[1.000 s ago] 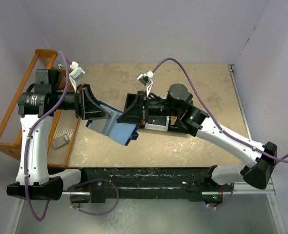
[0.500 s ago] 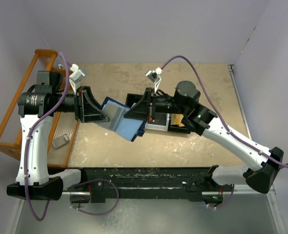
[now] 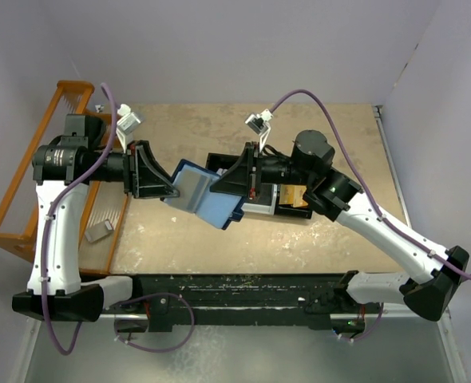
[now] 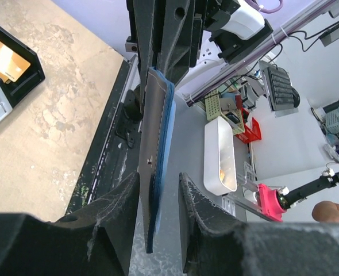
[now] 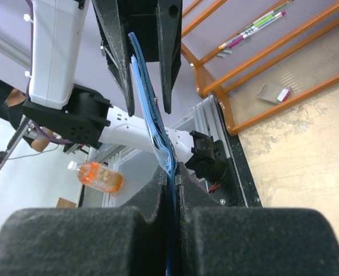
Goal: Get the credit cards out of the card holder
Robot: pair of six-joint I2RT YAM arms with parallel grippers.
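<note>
Beige tabletop (image 3: 339,128), card holder (image 3: 205,198) pinched in right tool (image 5: 170,171)

The top camera hangs high above and behind both arms and looks down on the whole counter (image 3: 339,136), far from the left claw (image 3: 172,191) and the right claw (image 3: 219,187). Each wrist camera sits just behind its own claw and looks out along the fingers, very close, so the two face each other. All three see the card holder (image 3: 207,198) between the two claws.
</note>
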